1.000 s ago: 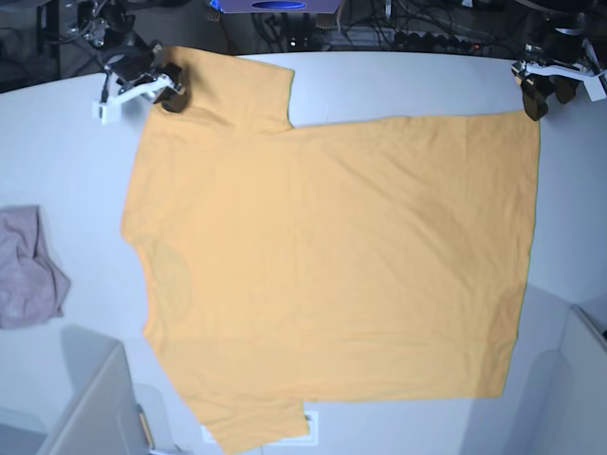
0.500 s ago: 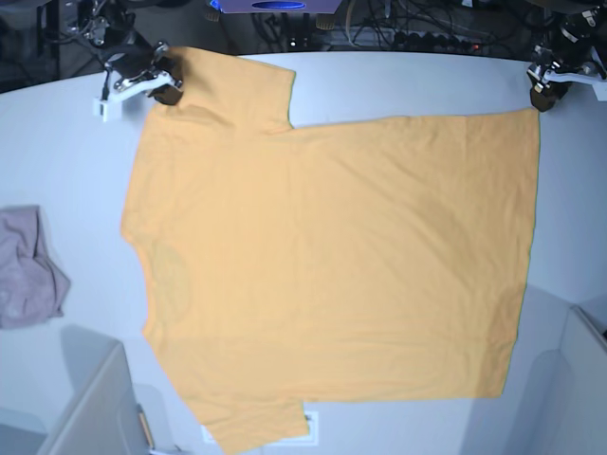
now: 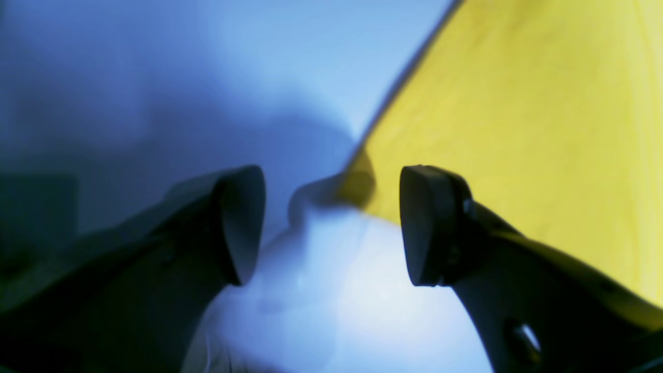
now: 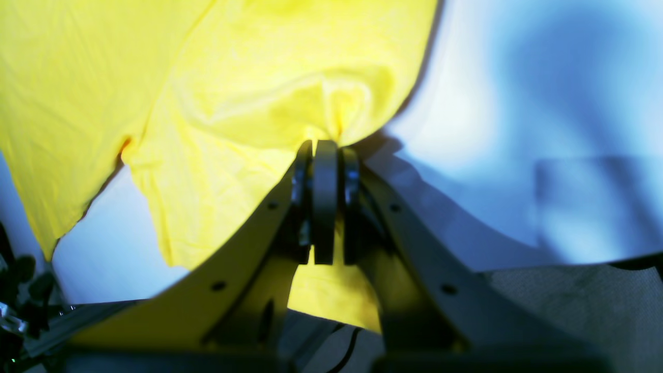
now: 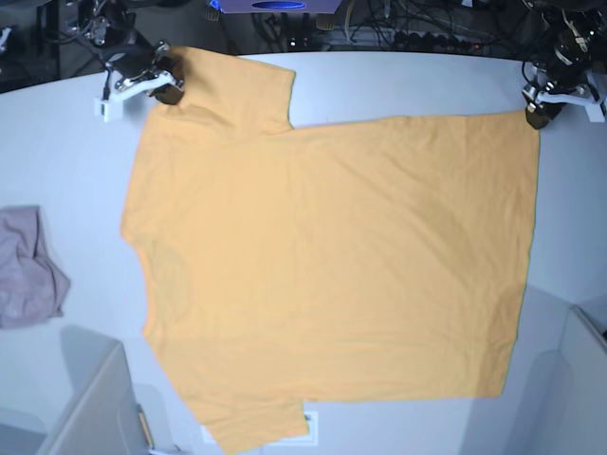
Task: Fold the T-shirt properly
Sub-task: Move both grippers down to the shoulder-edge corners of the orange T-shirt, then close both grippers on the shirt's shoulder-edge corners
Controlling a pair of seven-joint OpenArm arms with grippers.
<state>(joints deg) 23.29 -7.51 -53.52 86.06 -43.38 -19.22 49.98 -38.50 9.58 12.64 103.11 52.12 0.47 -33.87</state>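
Note:
The light orange-yellow T-shirt (image 5: 332,265) lies flat on the white table (image 5: 398,85), collar side to the left and hem to the right. My right gripper (image 5: 169,83) is at the far left sleeve. In the right wrist view its jaws (image 4: 325,150) are shut on a bunched corner of the T-shirt (image 4: 233,77). At the far right hem corner sits my left gripper (image 5: 539,109). The left wrist view shows it open (image 3: 331,223), with the T-shirt (image 3: 518,129) corner just ahead of the fingertips and nothing between them.
A crumpled mauve-grey cloth (image 5: 28,265) lies at the table's left edge. Grey bins stand at the front left (image 5: 90,408) and front right (image 5: 583,379). Cables and equipment (image 5: 275,8) line the back edge.
My right gripper has shut on the sleeve corner. My left gripper drifted away from the hem corner, then came back down beside it, still open.

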